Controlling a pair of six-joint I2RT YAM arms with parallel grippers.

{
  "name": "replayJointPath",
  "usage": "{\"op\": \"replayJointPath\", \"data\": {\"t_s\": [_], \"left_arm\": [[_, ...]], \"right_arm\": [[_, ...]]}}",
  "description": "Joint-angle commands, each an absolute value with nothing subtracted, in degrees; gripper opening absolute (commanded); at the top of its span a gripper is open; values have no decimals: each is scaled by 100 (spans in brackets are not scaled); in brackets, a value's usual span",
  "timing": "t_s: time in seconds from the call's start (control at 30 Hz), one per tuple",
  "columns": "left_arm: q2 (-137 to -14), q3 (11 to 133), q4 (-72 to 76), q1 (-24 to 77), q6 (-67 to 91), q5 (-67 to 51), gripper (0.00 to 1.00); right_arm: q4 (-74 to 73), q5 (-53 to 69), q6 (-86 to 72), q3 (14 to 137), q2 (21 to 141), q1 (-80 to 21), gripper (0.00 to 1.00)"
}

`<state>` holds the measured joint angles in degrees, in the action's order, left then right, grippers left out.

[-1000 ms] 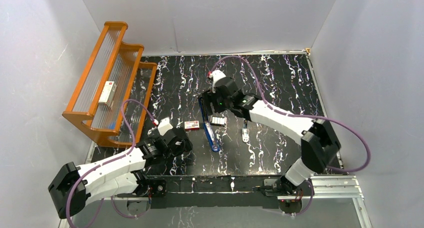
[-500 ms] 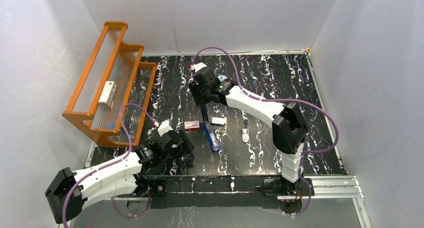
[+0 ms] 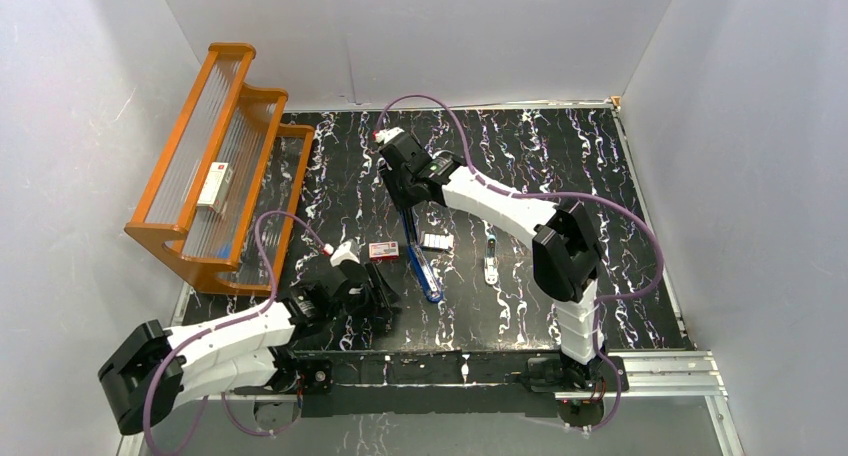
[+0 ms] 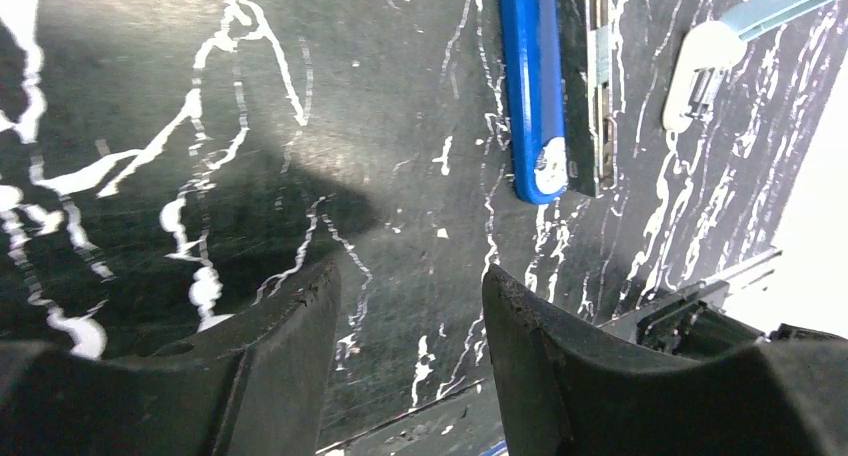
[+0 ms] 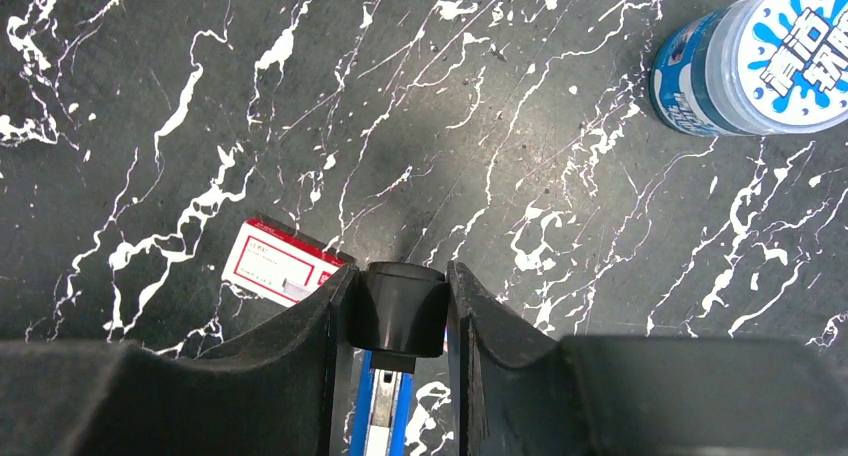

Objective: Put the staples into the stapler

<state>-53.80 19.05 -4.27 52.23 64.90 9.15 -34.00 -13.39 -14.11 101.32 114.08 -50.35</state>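
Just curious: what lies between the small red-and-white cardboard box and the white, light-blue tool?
Top view: the long blue stapler and a pale tray of staples.

You see: left arm [image 3: 235, 338] white shells, black joints | right arm [image 3: 490, 198] same colours | purple cable [image 3: 425, 98] at each wrist | fingers [image 4: 560, 376] matte black, scuffed edges, lower frame

Since earlier: right gripper [image 5: 398, 276] swung left onto black far end of elongated blue stapler [image 3: 422, 266], clamping it; left gripper [image 4: 410, 276] crept right.
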Motion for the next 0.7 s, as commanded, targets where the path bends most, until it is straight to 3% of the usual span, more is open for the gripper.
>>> {"op": "replayJointPath", "data": {"t_s": [0.0,0.2,0.33,0.43,0.67], "left_arm": [[-5774,1867,481,5197,6732,459,51],[-6595,2046,1193,5186,7022,91,54],[-7200,2223,1551,5186,6937,0,35],[-7552,2250,1770,5162,6953,3,27],[-8051,2254,2054,5161,7116,4,25]], "right_arm": [[-2975,-1577,-1557,9842,10931,-5062,28],[-2679,-1958,-1878,9369,10553,-5221,27],[-2484,-2128,-2062,9071,10344,-5383,26],[-2399,-2201,-2182,8871,10240,-5468,25],[-2273,-2302,-2369,8507,10026,-5569,24]]}}
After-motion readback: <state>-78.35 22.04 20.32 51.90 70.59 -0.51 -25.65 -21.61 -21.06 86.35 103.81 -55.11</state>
